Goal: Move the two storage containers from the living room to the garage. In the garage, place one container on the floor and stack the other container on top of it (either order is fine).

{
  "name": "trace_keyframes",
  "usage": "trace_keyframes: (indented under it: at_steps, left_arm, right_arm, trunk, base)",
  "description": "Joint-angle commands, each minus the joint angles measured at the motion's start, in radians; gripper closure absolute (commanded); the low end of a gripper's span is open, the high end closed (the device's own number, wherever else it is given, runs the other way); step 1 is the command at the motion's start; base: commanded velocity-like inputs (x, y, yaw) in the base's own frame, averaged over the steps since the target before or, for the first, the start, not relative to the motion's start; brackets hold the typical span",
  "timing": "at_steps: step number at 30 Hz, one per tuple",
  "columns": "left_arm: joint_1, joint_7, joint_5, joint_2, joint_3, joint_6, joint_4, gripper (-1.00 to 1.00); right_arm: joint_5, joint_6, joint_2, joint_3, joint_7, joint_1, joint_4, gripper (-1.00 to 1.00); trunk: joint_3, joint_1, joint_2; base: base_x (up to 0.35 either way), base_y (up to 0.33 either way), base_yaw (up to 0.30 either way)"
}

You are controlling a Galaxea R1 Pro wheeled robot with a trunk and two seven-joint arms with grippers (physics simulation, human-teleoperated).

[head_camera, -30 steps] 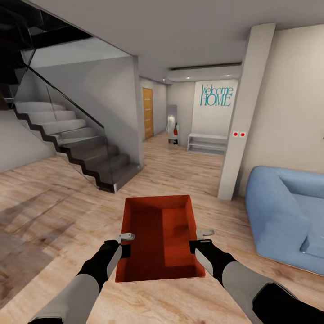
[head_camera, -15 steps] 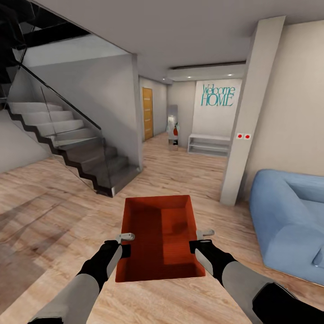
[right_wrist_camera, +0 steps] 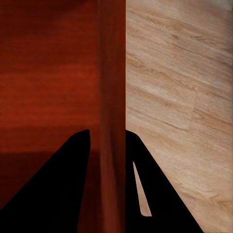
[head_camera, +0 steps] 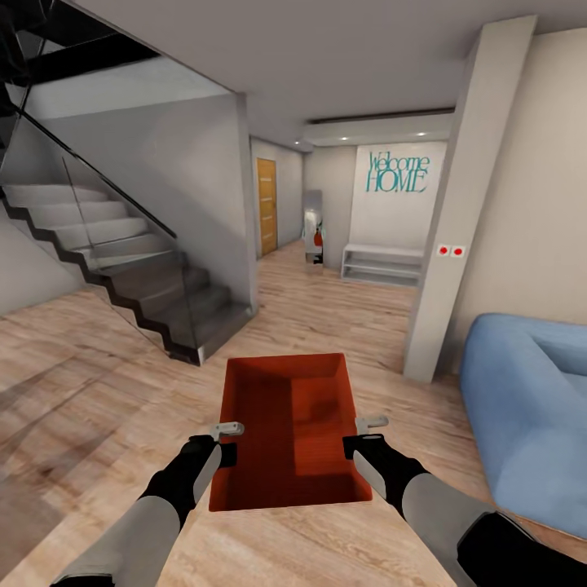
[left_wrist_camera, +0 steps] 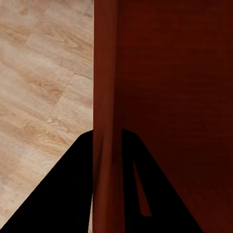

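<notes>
One red-orange storage container [head_camera: 293,424] hangs level in front of me over light wood planks, open top up and empty. My left gripper [head_camera: 227,440] is shut on its left wall and my right gripper [head_camera: 359,437] on its right wall. In the left wrist view the two black fingers [left_wrist_camera: 73,184] of the left gripper [left_wrist_camera: 107,134] clamp the thin red wall of the container [left_wrist_camera: 165,73]. The right wrist view shows the right gripper [right_wrist_camera: 108,132] pinching the opposite wall of the container [right_wrist_camera: 48,73] in the same way. The garage and its floor are out of view.
A dark staircase [head_camera: 139,269] with a glass rail rises at the left. At the right are a white pillar [head_camera: 456,212] and a blue sofa [head_camera: 530,408]. Between them a hallway leads to an orange-brown door [head_camera: 267,205] and a white shelf [head_camera: 383,265].
The whole view has shifted: the staircase slid left and the pillar and sofa slid right, so the camera moved. The container and both grippers hold the same pose relative to me.
</notes>
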Motion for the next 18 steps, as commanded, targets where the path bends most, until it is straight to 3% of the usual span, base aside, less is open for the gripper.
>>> trace_keyframes:
  at_steps: [1, 13, 18]
  left_arm:
    - [0.0, 0.01, -0.025, -0.002, 0.006, 0.009, -0.001, 1.0]
    - [0.0, 0.01, -0.025, -0.002, 0.006, 0.009, 0.001, 1.0]
    - [0.0, 0.01, -0.025, -0.002, 0.005, 0.009, 0.001, 1.0]
  right_arm:
    - [-0.012, 0.004, 0.003, 0.016, -0.005, 0.0, -0.021, 1.0]
    - [-0.012, 0.004, 0.003, 0.016, -0.005, -0.001, -0.021, 1.0]
    - [-0.012, 0.004, 0.003, 0.016, -0.006, -0.001, -0.021, 1.0]
  trunk:
    - [-0.001, 0.001, -0.002]
    - [-0.001, 0.001, -0.002]
    - [-0.001, 0.001, -0.002]
  base:
    - [0.323, 0.0, 0.0]
    - [0.323, 0.0, -0.001]
    - [0.323, 0.0, -0.131]
